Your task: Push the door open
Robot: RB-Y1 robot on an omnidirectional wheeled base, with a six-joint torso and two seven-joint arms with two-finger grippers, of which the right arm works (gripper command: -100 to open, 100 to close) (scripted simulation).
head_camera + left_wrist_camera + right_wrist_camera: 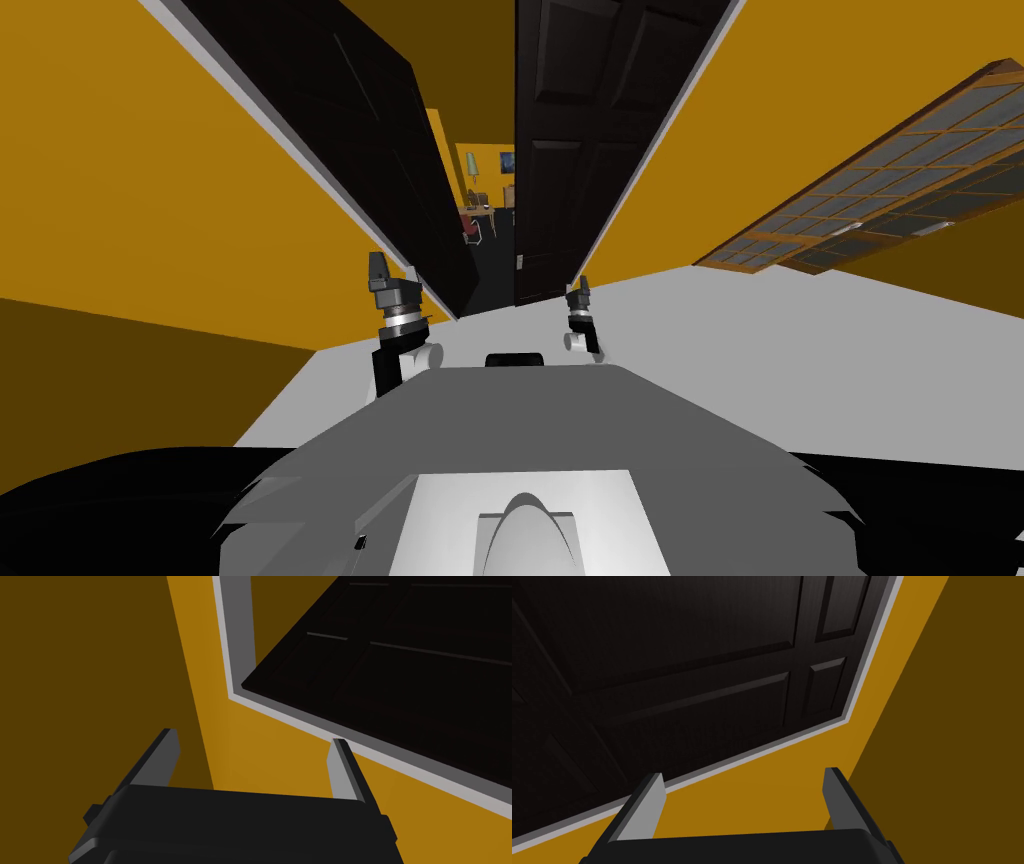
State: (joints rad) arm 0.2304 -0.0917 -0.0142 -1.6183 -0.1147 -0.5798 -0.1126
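Dark double door ajar, tops cut off, room beyond hard to read, left jaws wide, right jaws wide

The robot stands on the floor before a doorway with two door leaves. The left leaf lies ahead on the left and the right leaf ahead on the right, with a gap between them. Through the gap lies a further room, where a lamp stands beside a picture on the far wall, with furniture below them. The left gripper is in front of the door frame beside the left leaf. The right gripper is near the foot of the right leaf. A window sits in the wall to the right of the doorway.
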